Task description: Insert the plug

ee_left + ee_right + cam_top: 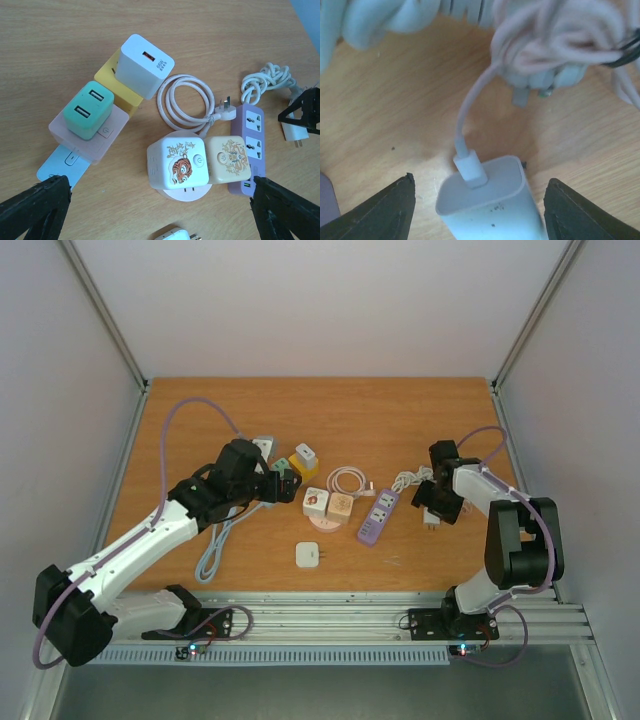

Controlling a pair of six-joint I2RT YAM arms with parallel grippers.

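**On the right half of the table** (pixel 400 420), top view: the right gripper (pixel 433 507) is lowered over the white charger (pixel 430 523). The charger lies flat, just right of the purple power strip (pixel 378 517) and apart from it. The left gripper (pixel 283 490) hangs over a cluster of adapters (pixel 290 465) on the left.

**Left wrist view:** the left gripper's jaws stand wide apart and hold nothing. The strip's sockets face upward. The charger's two flat prongs (pixel 298 144) show at the far right.

**Right wrist view:** the right gripper's jaws are spread wide, one on each side of the charger (pixel 490 210), with a clear gap on both sides, so nothing is gripped yet. The charger is a rounded white block, lightly speckled. A white cable (pixel 465 125) is plugged into its end and runs up to a bundled coil (pixel 555 45).

**Step in hand (judged):** grasping the charger. The jaws should close squarely on its broad sides, well back from the cable plug. That leaves the prongs free to turn down onto a socket and stops the coil dragging the block askew.
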